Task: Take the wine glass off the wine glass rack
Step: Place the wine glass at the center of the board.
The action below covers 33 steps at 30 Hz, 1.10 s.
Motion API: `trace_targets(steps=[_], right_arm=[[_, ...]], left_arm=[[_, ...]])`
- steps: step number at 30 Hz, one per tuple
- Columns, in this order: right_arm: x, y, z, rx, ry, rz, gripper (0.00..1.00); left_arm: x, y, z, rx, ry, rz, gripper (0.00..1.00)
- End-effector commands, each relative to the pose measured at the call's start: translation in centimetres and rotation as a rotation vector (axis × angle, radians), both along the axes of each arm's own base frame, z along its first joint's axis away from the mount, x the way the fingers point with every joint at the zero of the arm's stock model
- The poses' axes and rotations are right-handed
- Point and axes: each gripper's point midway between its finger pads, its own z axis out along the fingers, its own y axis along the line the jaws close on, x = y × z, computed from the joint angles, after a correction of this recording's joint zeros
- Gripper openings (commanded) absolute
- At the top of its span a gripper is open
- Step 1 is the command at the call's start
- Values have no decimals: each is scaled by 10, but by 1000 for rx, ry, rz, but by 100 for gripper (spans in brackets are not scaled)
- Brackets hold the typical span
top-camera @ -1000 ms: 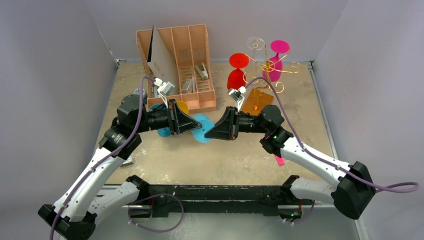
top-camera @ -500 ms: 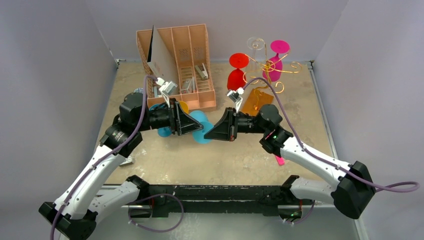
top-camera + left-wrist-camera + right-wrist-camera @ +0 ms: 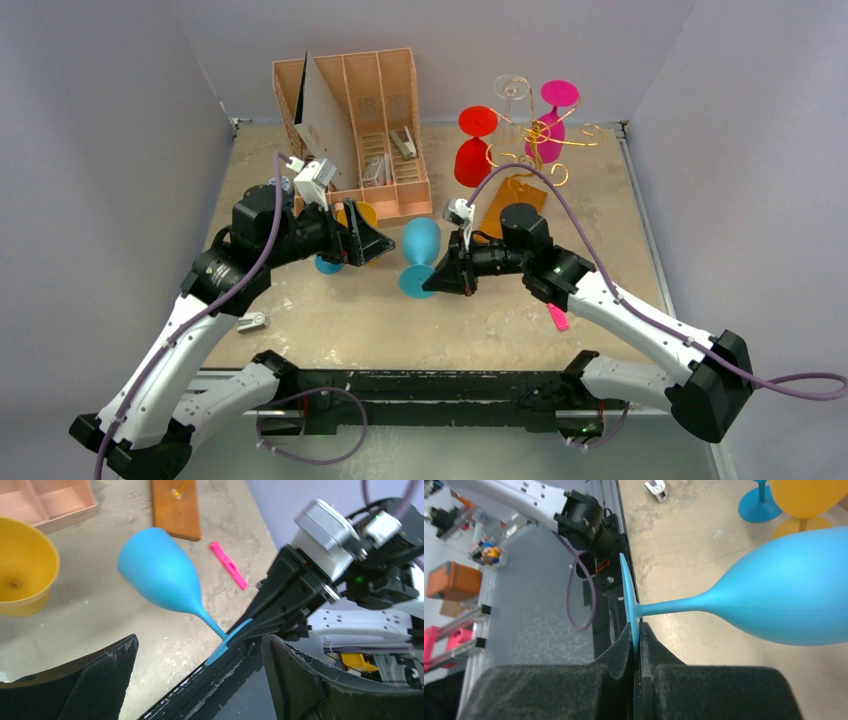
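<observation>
A blue wine glass hangs above the table's middle, lying roughly sideways, with its bowl off the surface. My right gripper is shut on the thin edge of its round foot. My left gripper stands open just left of the glass and touches nothing. The wine glass rack, gold wire on a wooden base, stands at the back right. A red glass, a magenta glass and a clear glass hang on it.
A pink-tan file organiser stands at the back left. In front of it are a yellow glass and another blue glass's foot. A pink stick lies near the right arm, and a small metal clip near the left arm.
My left gripper has opened, let go of the blue glass and drawn back to the left. My right gripper stays shut on the foot and has moved down with the glass.
</observation>
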Motion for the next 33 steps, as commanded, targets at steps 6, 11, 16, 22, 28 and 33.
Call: trace_targets(steps=[6, 11, 16, 22, 28, 33], right_arm=[[-7, 12, -17, -93, -372, 249, 0], [-17, 31, -14, -24, -685, 384, 0], [-30, 34, -31, 59, -998, 471, 0], [-32, 43, -61, 4, -1124, 464, 0], [-28, 52, -57, 49, -1171, 395, 0], [-30, 55, -58, 60, -1213, 395, 0]], left_arm=[[13, 37, -8, 200, 15, 164, 92], [16, 53, -4, 288, -10, 206, 92], [10, 53, -1, 340, -10, 146, 92], [3, 44, 16, 311, -79, 57, 94], [1, 37, -13, 382, -23, -48, 93], [-18, 14, -10, 305, -16, -236, 91]])
